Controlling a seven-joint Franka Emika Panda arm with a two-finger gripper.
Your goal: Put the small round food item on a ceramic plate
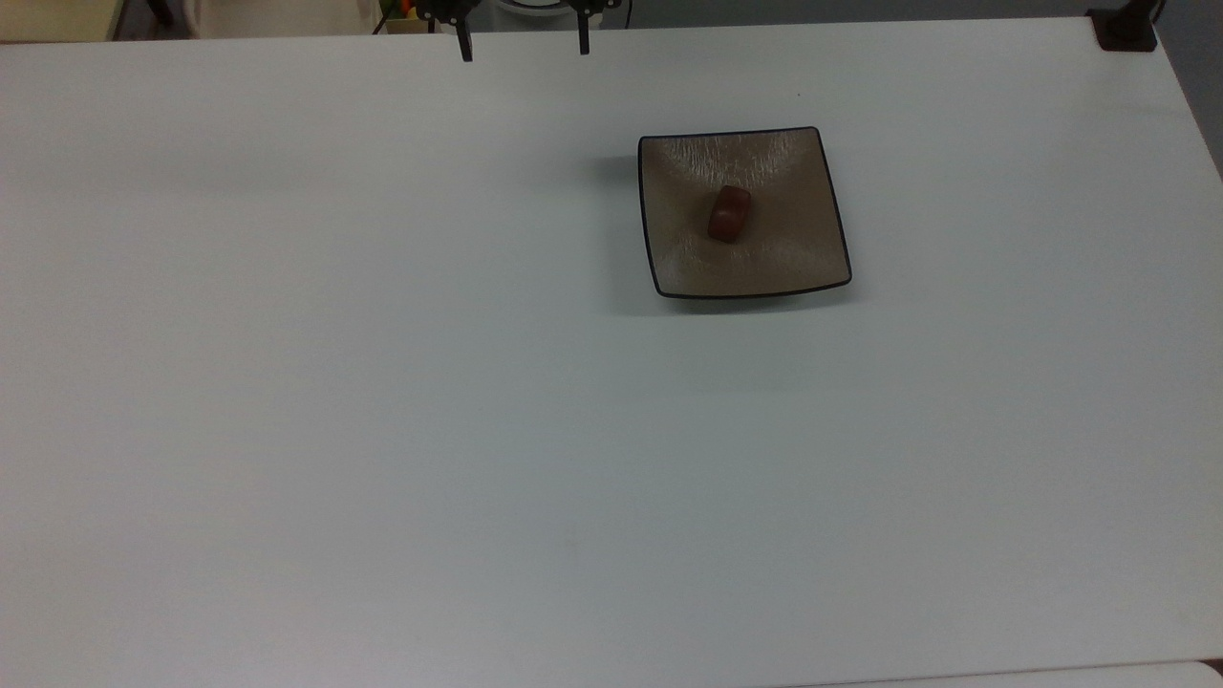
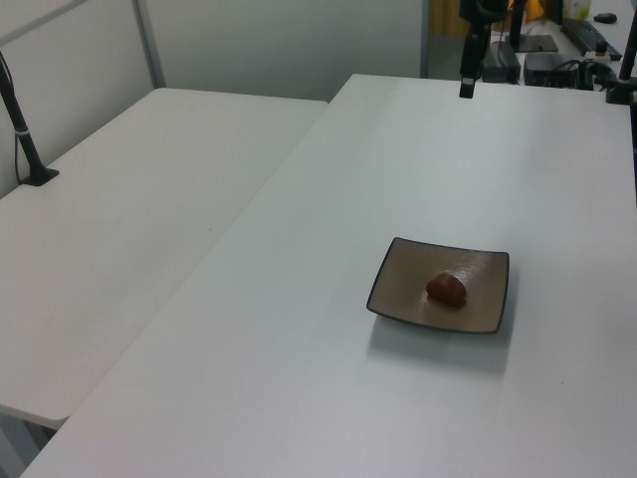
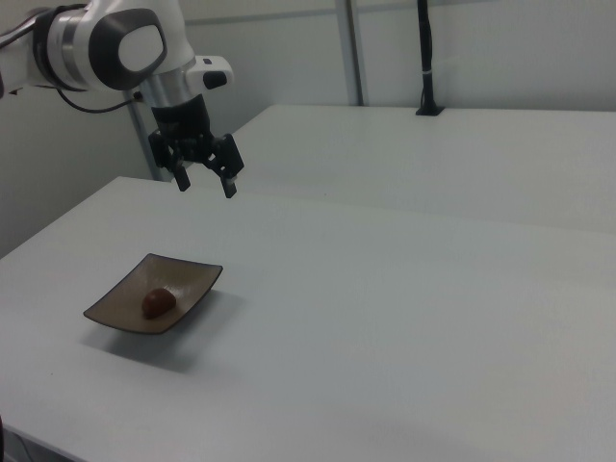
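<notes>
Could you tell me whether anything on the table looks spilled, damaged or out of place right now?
Nothing stands out. The small round food item lies near the middle of the ceramic plate, which sits flat on the table. The open hand hangs clear of both.

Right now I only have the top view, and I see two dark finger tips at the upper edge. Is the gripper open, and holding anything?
Observer: In the right view the gripper is open, fingers spread, nothing between them.
Operator: Is it near the ceramic plate?
Observer: No. In the right view it hangs well above the table, apart from the ceramic plate.
Operator: Is the small round food item really resting in the dish?
Observer: Yes. In the left view the small round food item sits on the plate's surface, inside the rim.
</notes>
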